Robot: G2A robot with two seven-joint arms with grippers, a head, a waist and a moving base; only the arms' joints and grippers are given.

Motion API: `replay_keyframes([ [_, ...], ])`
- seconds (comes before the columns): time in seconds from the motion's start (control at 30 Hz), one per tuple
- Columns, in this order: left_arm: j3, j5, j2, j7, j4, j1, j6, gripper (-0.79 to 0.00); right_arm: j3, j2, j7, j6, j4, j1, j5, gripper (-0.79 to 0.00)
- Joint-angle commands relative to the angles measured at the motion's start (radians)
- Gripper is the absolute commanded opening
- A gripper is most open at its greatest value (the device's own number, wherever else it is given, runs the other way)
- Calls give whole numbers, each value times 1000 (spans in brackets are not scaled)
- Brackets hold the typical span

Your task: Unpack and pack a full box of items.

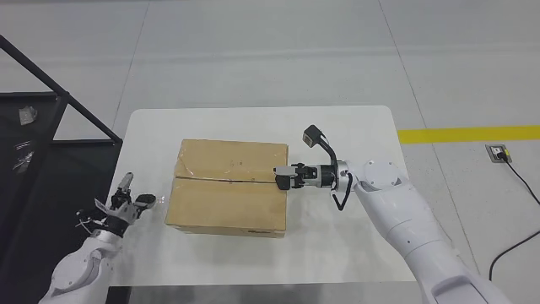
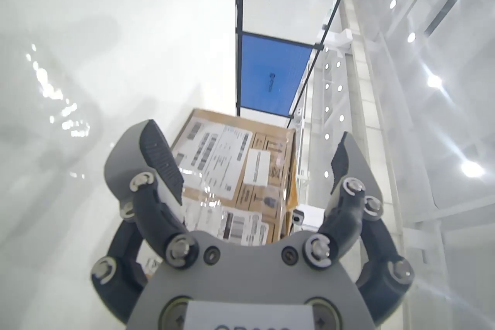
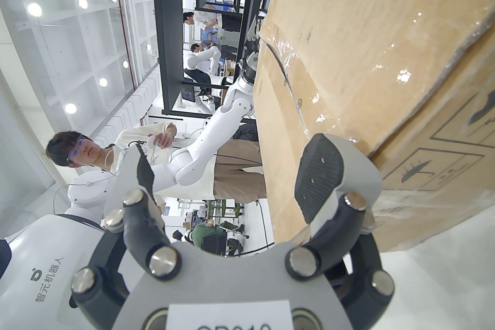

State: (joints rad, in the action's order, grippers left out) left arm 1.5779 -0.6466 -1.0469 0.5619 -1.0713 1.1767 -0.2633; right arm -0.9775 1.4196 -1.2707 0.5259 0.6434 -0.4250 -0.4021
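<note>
- Top view: the box [image 1: 228, 186] sat mid-table [image 1: 354, 127], shut, with tape along its seam.
- The right gripper [image 1: 281, 178] was at the box's right edge, level with the seam. The left gripper [image 1: 137, 187] was near the box's left side, apart from it.
- Risk, as I judged it: nothing braced the box. A push from the right could slide it left across the table instead of opening it.
- Left wrist view: the left gripper [image 2: 249, 161] was spread wide and held nothing. The labelled end of the box [image 2: 209, 149] lay beyond the fingers, clear of both pads.
- Risk: if this gripper closed from here it would meet only air, so it needs to get nearer before it can steady the box.
- Right wrist view: the right gripper [image 3: 232, 173] was also wide open and empty. One finger [image 3: 321, 173] was at the box's [image 3: 367, 57] top corner, beside the tape [image 3: 286, 76]. I couldn't tell whether it touched. The other finger hung off the box.
- Risk: the tape looked glossy and wrinkled, so a pad could skid off it.
- Risk: the seam was sealed, so prying at the corner might crush or tear the cardboard, or tip the box up, before the flaps gave.
</note>
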Motion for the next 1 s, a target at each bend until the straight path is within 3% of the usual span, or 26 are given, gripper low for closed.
replay_keyframes([
  [0.0, 17, -32, 5, 97, -15, 25, 34, 0, 0, 0, 0, 0, 0, 0, 0, 0],
  [0.17, 28, -75, 8, 200, -38, 57, 84, 0, 0, 0, 0, 0, 0, 0, 0, 0],
  [0.57, -2, -56, 1, 160, -49, 52, 112, 0, 0, 0, 0, 0, 0, 0, 0, 0],
  [0.67, -15, 62, 0, 73, -82, 66, 25, 0, 0, 0, 0, 0, 0, 0, 0, 0],
  [0.97, -78, 85, -19, -36, -106, 65, 70, 0, 0, 0, 0, 0, 0, 0, 0, 0],
])
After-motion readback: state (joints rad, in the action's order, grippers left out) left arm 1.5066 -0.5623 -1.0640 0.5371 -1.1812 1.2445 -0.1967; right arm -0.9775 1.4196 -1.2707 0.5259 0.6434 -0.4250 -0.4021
